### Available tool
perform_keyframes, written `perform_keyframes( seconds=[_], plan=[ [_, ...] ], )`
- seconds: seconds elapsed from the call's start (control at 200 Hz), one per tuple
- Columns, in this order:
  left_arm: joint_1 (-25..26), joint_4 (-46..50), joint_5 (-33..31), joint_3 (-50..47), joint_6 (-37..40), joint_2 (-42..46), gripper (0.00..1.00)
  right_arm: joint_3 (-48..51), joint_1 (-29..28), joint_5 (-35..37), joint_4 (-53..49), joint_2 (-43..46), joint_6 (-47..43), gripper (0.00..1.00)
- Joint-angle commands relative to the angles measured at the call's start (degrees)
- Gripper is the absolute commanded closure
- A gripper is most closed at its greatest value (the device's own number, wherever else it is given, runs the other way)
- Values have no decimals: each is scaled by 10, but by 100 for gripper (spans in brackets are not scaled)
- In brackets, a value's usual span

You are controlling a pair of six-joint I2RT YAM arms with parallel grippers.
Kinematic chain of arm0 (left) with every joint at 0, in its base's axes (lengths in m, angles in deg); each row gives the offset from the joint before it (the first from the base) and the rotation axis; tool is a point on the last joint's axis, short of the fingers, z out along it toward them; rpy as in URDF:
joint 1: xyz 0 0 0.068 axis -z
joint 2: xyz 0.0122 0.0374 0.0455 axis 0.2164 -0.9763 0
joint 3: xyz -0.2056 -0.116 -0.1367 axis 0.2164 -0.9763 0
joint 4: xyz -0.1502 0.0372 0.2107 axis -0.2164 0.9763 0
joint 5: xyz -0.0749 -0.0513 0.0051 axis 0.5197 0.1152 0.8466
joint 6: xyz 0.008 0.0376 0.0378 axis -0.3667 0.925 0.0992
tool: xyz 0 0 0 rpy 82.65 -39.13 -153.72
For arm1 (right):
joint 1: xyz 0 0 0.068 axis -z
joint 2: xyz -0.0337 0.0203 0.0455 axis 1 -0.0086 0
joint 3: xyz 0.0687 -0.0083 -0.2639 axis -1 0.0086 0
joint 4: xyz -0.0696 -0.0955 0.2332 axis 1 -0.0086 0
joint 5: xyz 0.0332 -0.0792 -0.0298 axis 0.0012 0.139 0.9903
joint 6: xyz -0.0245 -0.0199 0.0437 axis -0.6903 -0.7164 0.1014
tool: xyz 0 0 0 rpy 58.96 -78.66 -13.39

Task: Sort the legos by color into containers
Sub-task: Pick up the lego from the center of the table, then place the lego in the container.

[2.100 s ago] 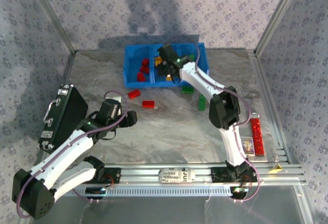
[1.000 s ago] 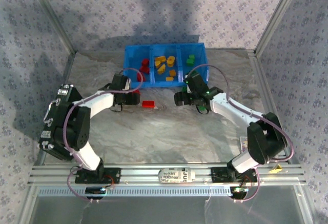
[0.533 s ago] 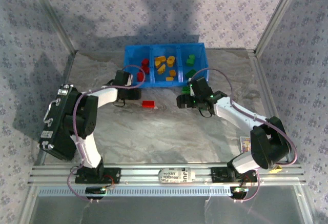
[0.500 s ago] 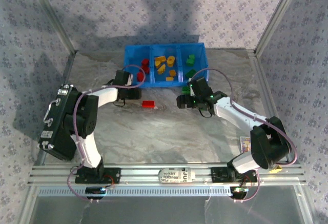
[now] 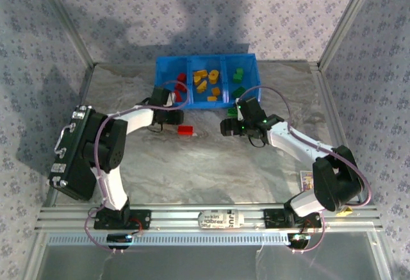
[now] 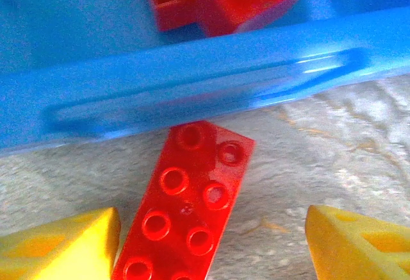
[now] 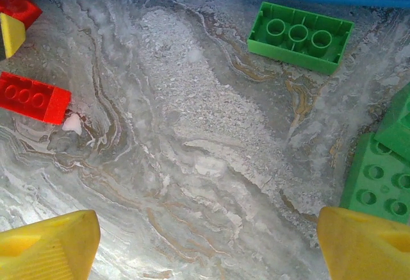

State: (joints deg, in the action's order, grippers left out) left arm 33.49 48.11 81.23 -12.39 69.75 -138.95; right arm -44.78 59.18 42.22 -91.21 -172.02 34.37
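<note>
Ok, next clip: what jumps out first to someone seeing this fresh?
The bright blue bin at the table's far side, its compartments holding sorted legos. The open left gripper straddles a red brick at the bin's front wall; loose green bricks lie by the right gripper.

One blue bin (image 5: 211,104) has three compartments (image 5: 195,95); just in front of it lie two red bricks (image 7: 32,97) and three green bricks (image 7: 300,36).

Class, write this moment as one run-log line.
left jaws: open, straddling red brick at bin wall | right jaws: open above table, green bricks nearby | status: bricks remain outside bin
</note>
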Motion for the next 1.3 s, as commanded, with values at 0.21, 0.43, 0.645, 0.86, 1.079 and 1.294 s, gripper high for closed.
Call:
perform_keyframes(
  seconds=[0.21, 0.43, 0.645, 0.86, 1.079, 1.294],
  plan=[
    [10, 45, -11, 42, 14, -26, 38, 21, 5, -3, 4, 18, 14, 11],
    [15, 80, -27, 69, 14, -55, 46, 21, 8, -6, 5, 21, 14, 11],
    [23, 104, -51, 76, 12, -52, 66, 23, 10, -6, 2, 26, 15, 11],
    [48, 124, -97, 40, -21, 64, 75, 26, 11, -4, -1, 39, 15, 11],
    [27, 183, -88, 186, -2, 58, 74, 13, 8, -14, -4, 31, 14, 12],
    [20, 285, -83, 340, -4, -45, 21, 32, -2, 3, -15, 72, 19, 12]
  ],
)
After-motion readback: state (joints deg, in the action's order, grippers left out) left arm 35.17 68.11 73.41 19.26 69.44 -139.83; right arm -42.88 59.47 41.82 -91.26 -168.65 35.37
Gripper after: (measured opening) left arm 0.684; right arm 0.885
